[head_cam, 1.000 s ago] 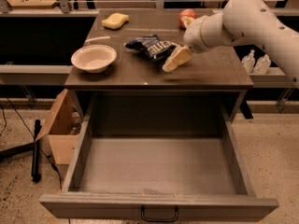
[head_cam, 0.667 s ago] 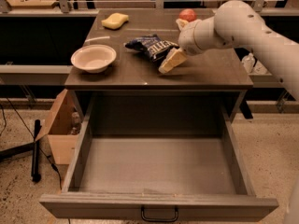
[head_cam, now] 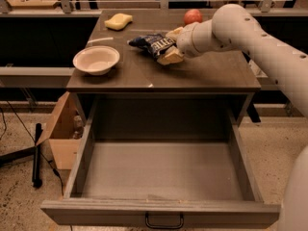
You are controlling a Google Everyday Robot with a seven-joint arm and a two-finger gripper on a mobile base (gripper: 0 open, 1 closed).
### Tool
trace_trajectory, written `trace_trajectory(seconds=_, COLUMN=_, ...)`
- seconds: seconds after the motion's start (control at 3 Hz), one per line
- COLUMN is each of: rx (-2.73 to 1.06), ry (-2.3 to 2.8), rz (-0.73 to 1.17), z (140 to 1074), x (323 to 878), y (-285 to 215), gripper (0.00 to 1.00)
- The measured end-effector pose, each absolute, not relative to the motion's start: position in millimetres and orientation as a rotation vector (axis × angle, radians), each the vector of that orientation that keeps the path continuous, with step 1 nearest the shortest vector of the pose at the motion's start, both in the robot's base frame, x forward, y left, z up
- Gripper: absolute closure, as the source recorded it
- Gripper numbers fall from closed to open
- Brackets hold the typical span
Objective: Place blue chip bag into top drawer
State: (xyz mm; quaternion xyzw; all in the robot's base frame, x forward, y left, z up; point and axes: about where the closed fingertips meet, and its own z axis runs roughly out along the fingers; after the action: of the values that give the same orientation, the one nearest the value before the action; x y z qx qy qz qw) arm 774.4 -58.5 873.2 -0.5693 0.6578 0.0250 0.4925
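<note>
The blue chip bag (head_cam: 149,43) lies crumpled on the dark cabinet top (head_cam: 211,73), near the centre. My gripper (head_cam: 169,45) has come in from the right and straddles the bag's right end. One cream finger (head_cam: 171,57) is in front of the bag and the other (head_cam: 174,32) behind it, still apart. The bag rests on the top. The top drawer (head_cam: 159,211) stands pulled fully open below, and nothing is in it. Its dark handle (head_cam: 164,221) is at the front centre.
A white bowl (head_cam: 96,59) sits at the left of the cabinet top. A yellow sponge (head_cam: 118,21) and a red apple (head_cam: 193,17) lie at the back. A cardboard box (head_cam: 60,137) and a dark pole (head_cam: 36,154) stand on the floor to the left.
My gripper has moved left along the cabinet top, from beside the bag's right end to astride it. The bag, the bowl and the drawer have not moved.
</note>
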Motion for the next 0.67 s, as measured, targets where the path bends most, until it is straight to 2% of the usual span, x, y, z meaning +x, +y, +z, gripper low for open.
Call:
trace_trajectory(seconds=0.33, rx=-1.352, ry=1.664, rz=-0.006, z=881.4, x=758.8, y=-83.8, gripper=0.73)
trace_trajectory(seconds=0.67, rx=-1.263, ry=1.764, rz=-0.061, z=903.9, x=721.8, y=-117.2, gripper=0.95)
